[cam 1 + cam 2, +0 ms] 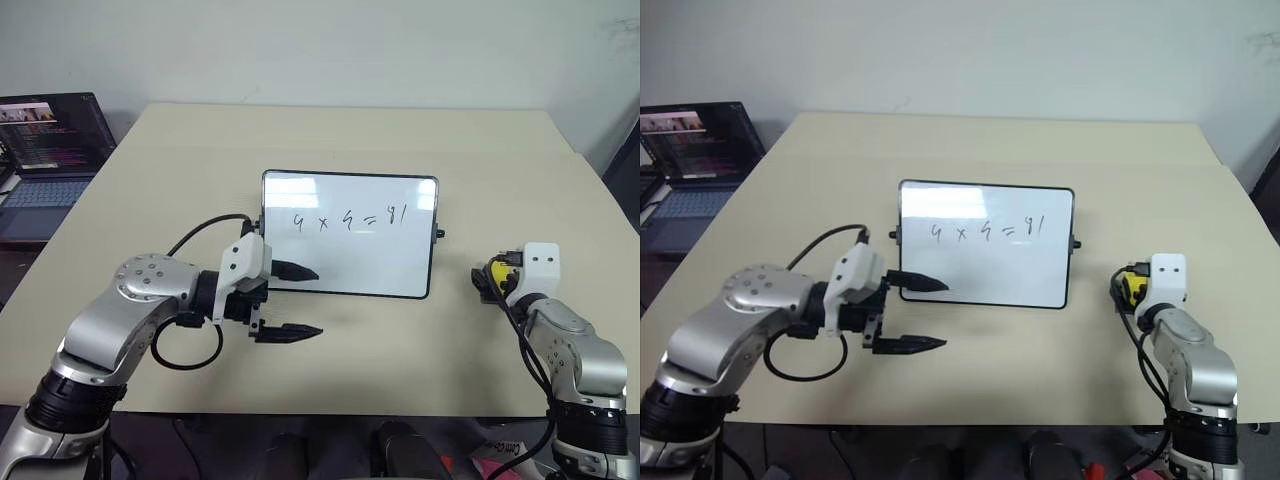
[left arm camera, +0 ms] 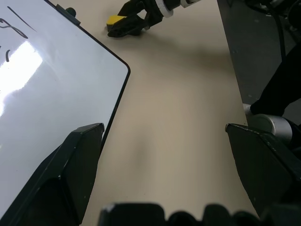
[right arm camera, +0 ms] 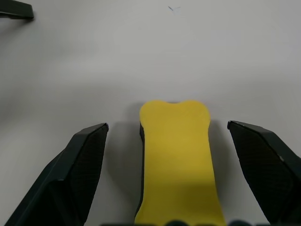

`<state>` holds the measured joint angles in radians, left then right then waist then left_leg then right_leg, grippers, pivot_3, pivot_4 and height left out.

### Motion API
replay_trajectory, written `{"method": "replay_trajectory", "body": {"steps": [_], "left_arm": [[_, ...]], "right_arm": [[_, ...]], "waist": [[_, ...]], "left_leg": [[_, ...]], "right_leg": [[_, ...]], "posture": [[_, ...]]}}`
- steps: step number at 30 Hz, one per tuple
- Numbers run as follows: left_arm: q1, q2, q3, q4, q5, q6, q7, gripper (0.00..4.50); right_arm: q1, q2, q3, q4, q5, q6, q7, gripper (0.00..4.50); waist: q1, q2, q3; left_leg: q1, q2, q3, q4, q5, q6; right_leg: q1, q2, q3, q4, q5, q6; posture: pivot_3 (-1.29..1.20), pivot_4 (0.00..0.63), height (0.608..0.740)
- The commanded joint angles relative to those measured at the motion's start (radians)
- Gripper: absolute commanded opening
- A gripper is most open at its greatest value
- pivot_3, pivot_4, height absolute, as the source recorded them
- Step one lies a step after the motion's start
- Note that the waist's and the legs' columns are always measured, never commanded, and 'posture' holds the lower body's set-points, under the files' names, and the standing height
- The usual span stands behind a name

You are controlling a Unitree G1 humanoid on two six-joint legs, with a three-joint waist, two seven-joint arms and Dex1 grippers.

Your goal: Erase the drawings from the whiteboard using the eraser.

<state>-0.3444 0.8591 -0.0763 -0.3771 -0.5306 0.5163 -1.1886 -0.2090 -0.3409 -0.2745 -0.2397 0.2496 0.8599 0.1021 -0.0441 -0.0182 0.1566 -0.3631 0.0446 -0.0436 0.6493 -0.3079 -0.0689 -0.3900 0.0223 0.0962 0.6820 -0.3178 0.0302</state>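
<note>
Beige counter (image 1: 350, 140) is taking up most of the scene, with a plain pale wall behind it and a dark laptop (image 1: 50, 150) sitting open off the far left edge. Whiteboard (image 1: 350, 235) is standing up around the middle of the counter, and the drawings (image 1: 348, 219) are sitting in a row across its upper half, reading something like "4 x 4 = 81". Left gripper (image 1: 295, 300) is hanging at the board's lower left corner with its jaws spread wide, holding nothing; one finger is reaching over the white surface, the other is sitting off the board over bare counter. Over on the right, well apart from the board, the eraser (image 3: 178, 155) is lying on the counter, yellow side up. Right gripper (image 3: 169, 165) is straddling it, wide open, one finger on each side with gaps showing, so it's not pinching it yet.
</note>
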Motion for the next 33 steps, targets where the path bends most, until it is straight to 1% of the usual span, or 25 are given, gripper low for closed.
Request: {"method": "replay_trajectory", "body": {"steps": [1, 8, 15, 18, 22, 27, 33], "left_arm": [[0.006, 0.006, 0.032, -0.031, -0.014, -0.005, 0.005, 4.50], [0.016, 0.008, 0.035, -0.030, -0.011, -0.009, 0.003, 4.50], [0.024, 0.009, 0.037, -0.028, -0.010, -0.015, -0.001, 4.50], [0.020, 0.007, 0.034, -0.023, -0.008, -0.017, -0.003, 4.50], [0.017, 0.005, 0.031, -0.019, -0.007, -0.020, -0.006, 4.50], [0.020, 0.006, 0.030, -0.020, -0.006, -0.021, -0.007, 4.50], [0.021, 0.008, 0.031, -0.019, -0.006, -0.021, -0.009, 4.50]], "right_arm": [[-0.012, 0.004, -0.024, -0.016, 0.005, -0.026, -0.002, 4.30], [-0.010, 0.017, -0.034, -0.016, 0.018, -0.039, -0.001, 4.30], [0.000, 0.037, -0.093, -0.056, 0.062, -0.059, 0.009, 4.30], [0.011, 0.045, -0.094, -0.054, 0.074, -0.082, 0.020, 4.30], [0.044, 0.042, -0.075, -0.021, 0.038, -0.151, 0.028, 4.30], [0.069, 0.044, -0.064, -0.017, 0.032, -0.174, 0.021, 4.30], [0.063, 0.050, -0.061, -0.004, 0.037, -0.181, 0.013, 4.30]], "waist": [[0.000, 0.000, 0.000], [0.000, 0.000, 0.000], [0.000, 0.000, 0.000], [0.000, 0.000, 0.000], [0.000, 0.000, 0.000], [0.000, 0.000, 0.000], [-0.002, 0.000, 0.000]], "left_leg": [[0.000, 0.000, 0.000, 0.000, 0.000, 0.000], [0.000, 0.000, 0.000, 0.000, 0.000, 0.000], [0.000, 0.000, 0.000, 0.000, 0.000, 0.000], [0.000, 0.000, 0.000, 0.000, 0.000, 0.000], [0.000, 0.000, 0.000, 0.000, 0.000, 0.000], [0.000, 0.000, 0.000, 0.000, 0.000, 0.000], [0.000, 0.000, 0.000, 0.000, 0.000, 0.000]], "right_leg": [[0.000, 0.000, 0.000, 0.000, 0.000, 0.000], [0.000, 0.000, 0.000, 0.000, 0.000, 0.000], [0.000, 0.000, 0.000, 0.000, 0.000, 0.000], [0.000, 0.000, 0.000, 0.000, 0.000, 0.000], [0.000, 0.000, 0.000, 0.000, 0.000, 0.000], [0.000, 0.000, 0.000, 0.001, 0.000, 0.000], [0.000, 0.000, 0.000, 0.001, 0.000, 0.000]], "posture": [[0.00, 0.150, 0.740], [0.00, 0.150, 0.740], [0.00, 0.150, 0.740], [0.00, 0.150, 0.740], [0.00, 0.150, 0.740], [0.00, 0.150, 0.740], [0.00, 0.150, 0.740]]}}
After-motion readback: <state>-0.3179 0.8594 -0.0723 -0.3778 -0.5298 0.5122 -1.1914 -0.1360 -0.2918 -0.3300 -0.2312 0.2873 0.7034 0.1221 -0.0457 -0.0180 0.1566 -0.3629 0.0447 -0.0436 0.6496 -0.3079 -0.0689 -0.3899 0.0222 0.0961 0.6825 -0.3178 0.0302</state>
